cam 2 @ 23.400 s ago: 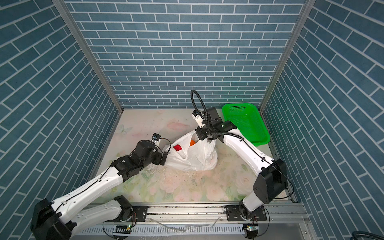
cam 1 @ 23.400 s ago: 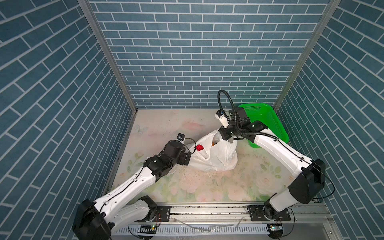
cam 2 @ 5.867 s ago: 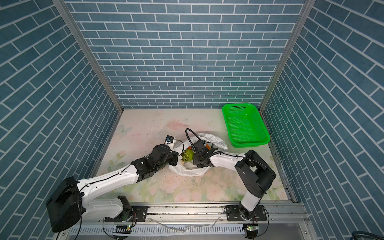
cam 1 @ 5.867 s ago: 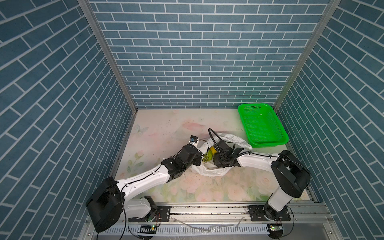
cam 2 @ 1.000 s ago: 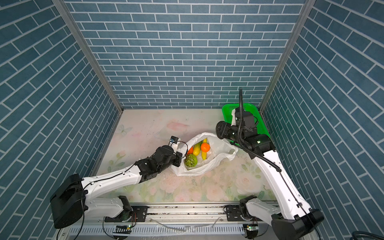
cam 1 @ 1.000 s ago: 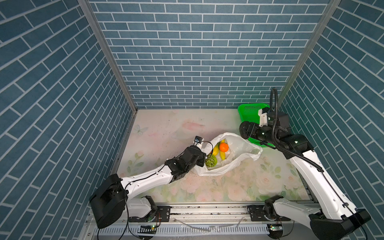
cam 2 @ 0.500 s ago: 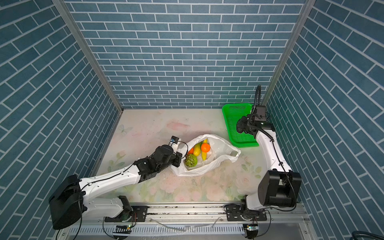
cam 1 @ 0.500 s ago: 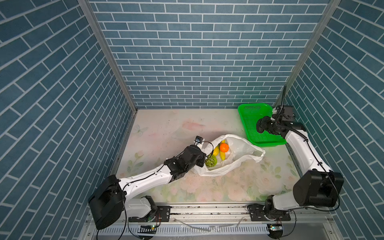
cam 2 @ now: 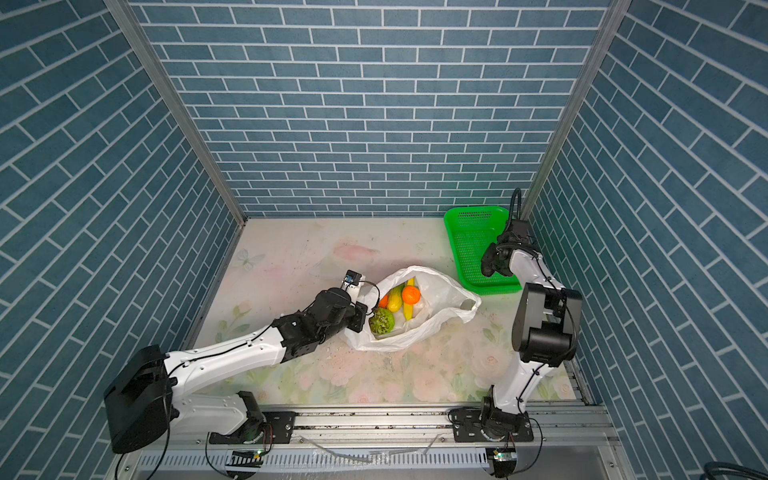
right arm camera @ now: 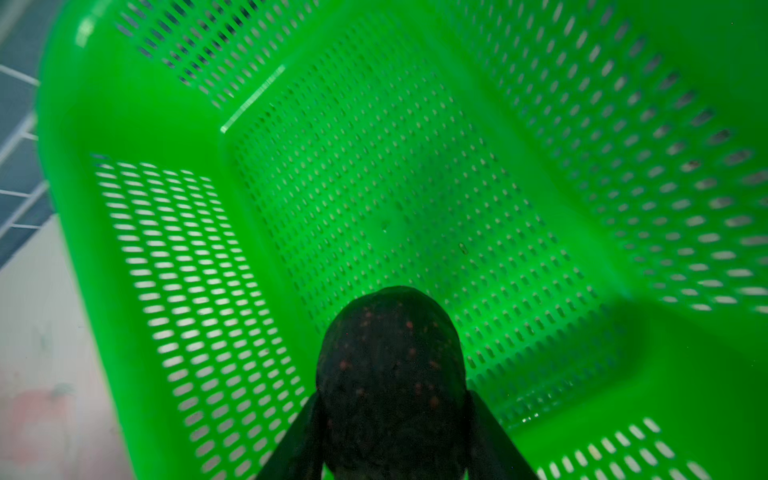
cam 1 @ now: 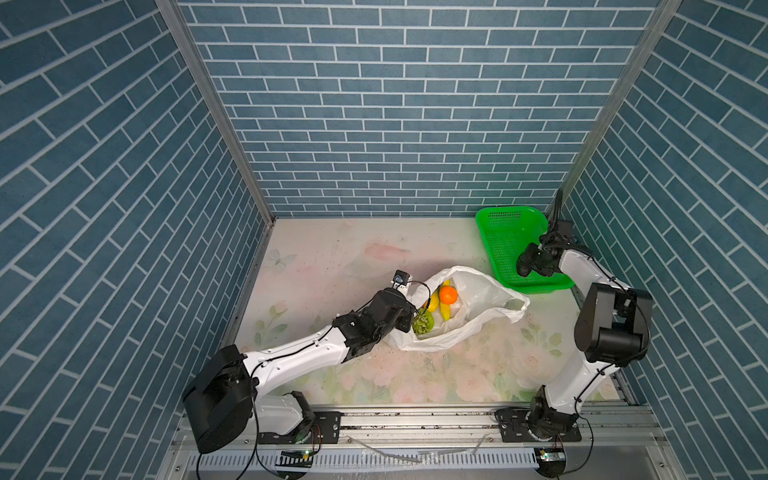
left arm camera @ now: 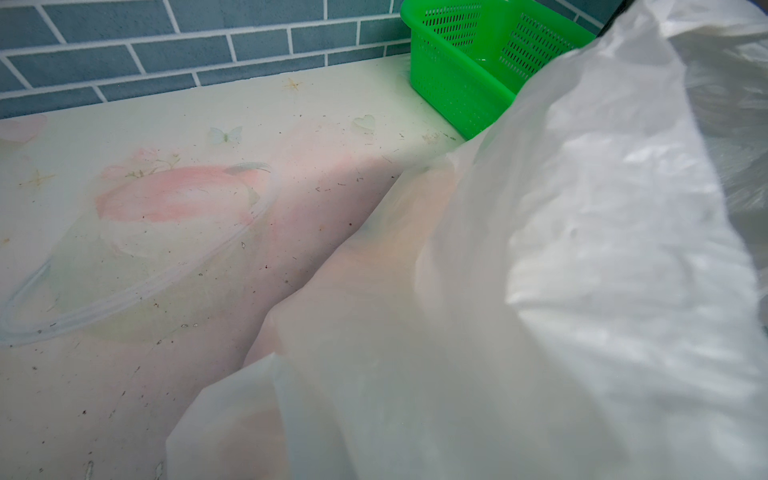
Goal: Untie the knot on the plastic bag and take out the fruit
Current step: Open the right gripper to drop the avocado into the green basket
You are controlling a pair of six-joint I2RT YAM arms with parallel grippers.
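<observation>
Over the worktop's far right corner, my right gripper (right arm camera: 392, 401) is clamped on the dark avocado (right arm camera: 390, 365), held over the green basket (cam 1: 505, 237) (the unloading step, I judge). My left gripper (cam 1: 409, 321) pinches the plastic bag (cam 1: 482, 291) rim near the middle, mouth open on the fruit (cam 1: 449, 295) inside; next I should lower, release, then return.

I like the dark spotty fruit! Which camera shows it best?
The right wrist view: the dark fruit fills the foreground, held in the right tool over the green basket. In both top views it is a tiny dark blob. The left wrist view misses it.
</observation>
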